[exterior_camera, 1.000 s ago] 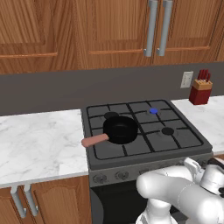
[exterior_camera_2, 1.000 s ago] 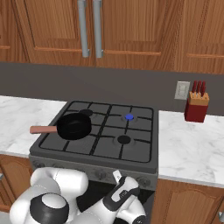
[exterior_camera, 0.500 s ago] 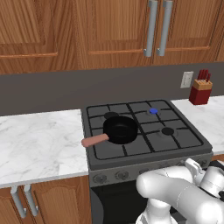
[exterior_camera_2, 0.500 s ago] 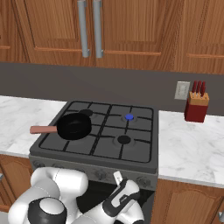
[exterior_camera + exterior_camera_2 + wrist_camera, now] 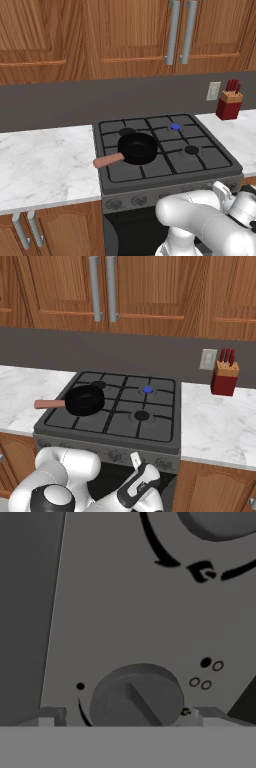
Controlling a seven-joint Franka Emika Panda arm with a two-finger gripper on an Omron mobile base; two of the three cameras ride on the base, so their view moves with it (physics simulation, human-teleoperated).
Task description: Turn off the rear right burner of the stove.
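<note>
In the hand view, a round knob (image 5: 136, 698) is cut off by the bottom edge, a second knob (image 5: 220, 523) by the top edge. The stove (image 5: 165, 150) front is partly hidden behind the arm (image 5: 200, 220).

A dark grey four-burner stove (image 5: 165, 150) with black grid grates sits between white marble desk (image 5: 45, 165) sections. A black round pan with a reddish handle (image 5: 136, 149) rests on its near-left burner. The small blue-lit rear right burner (image 5: 175, 127) shows near the middle of the picture. A red knife block (image 5: 229, 102) stands on the right counter, by the back wall.
</note>
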